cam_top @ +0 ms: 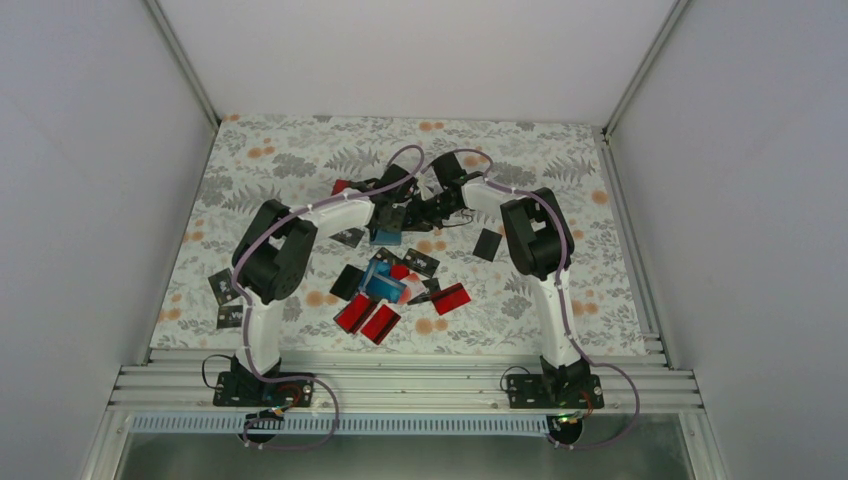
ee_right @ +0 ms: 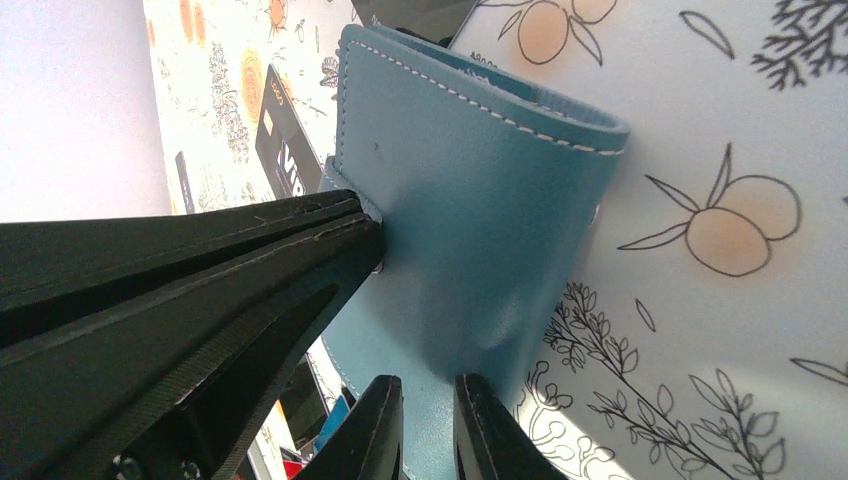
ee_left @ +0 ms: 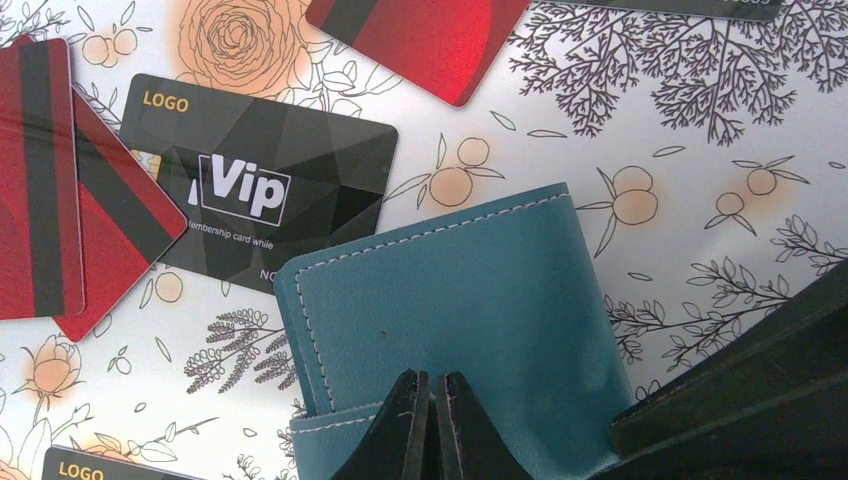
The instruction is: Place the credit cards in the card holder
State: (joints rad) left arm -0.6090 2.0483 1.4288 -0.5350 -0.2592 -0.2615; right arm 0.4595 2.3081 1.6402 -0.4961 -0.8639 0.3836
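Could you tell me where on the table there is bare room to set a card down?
Bare cloth runs along the far edge, and right of the lone black card toward the rail. Crowded: the card pile on the near side of the card holder.

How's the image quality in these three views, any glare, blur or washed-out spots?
Top external: even light, credit cards small but clear. Left wrist: Vip card print crisp, sheen on red card. Right wrist: card holder stitching sharp, upper left washed out white.

Top cam sits high behind the worktop [cam_top: 290,150], looking down over all of it. Both wrist cams are super close, sharing the card holder [ee_left: 470,300].
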